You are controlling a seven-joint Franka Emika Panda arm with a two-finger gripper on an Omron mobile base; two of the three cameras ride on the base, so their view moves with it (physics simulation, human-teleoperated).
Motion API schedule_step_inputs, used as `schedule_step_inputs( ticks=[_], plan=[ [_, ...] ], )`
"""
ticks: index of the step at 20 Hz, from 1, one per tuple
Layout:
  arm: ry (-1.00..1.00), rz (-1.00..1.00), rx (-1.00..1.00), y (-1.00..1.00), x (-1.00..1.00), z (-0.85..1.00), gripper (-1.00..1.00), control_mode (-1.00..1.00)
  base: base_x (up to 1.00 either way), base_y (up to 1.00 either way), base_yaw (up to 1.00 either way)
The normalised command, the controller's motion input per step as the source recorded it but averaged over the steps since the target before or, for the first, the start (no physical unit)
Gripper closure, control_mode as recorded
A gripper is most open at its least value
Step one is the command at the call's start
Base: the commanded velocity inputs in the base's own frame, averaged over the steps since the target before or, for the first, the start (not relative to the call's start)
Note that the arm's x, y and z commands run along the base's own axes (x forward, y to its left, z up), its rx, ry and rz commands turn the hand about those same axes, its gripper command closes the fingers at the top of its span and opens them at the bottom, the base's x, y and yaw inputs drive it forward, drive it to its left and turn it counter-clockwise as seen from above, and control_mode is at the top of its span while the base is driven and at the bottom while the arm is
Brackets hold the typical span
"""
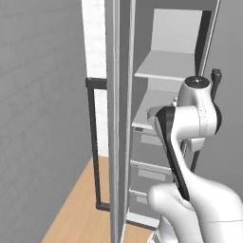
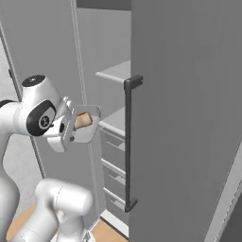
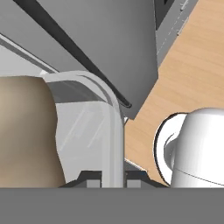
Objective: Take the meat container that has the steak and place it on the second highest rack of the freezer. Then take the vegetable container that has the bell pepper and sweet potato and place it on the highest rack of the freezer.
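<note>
My gripper is shut on the wall of the meat container, a pale-grey bowl held tilted in front of the open freezer. The tan steak lies inside it. In the hand view the fingertips pinch the container's thick rim, with the steak large at the left. The container hangs left of the lower of the two shelves, below the upper shelf. The vegetable container, the bell pepper and the sweet potato are out of view.
The freezer's open door with its dark bar handle stands close on the right. Grey drawers sit below the shelves. Another dark handle and a grey wall lie left. Wooden floor is underneath.
</note>
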Motion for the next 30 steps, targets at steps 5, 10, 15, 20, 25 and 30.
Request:
schedule_step_inputs(
  ticks=[5,10,15,20,25,30],
  plan=[
    [0.0,0.0,0.0,0.0,0.0,0.0,1.0,1.0,0.38,0.08,-0.12],
    [0.0,0.0,0.0,0.0,0.0,0.0,1.0,1.0,0.5,0.0,-0.09],
    [0.0,0.0,0.0,0.0,0.0,0.0,1.0,1.0,0.66,0.0,-0.12],
    [0.0,0.0,0.0,0.0,0.0,0.0,1.0,1.0,0.57,0.17,-0.2],
    [0.0,0.0,0.0,0.0,0.0,0.0,1.0,1.0,0.24,0.36,-0.21],
    [0.0,0.0,0.0,0.0,0.0,0.0,1.0,1.0,0.21,0.21,-0.19]
  ],
)
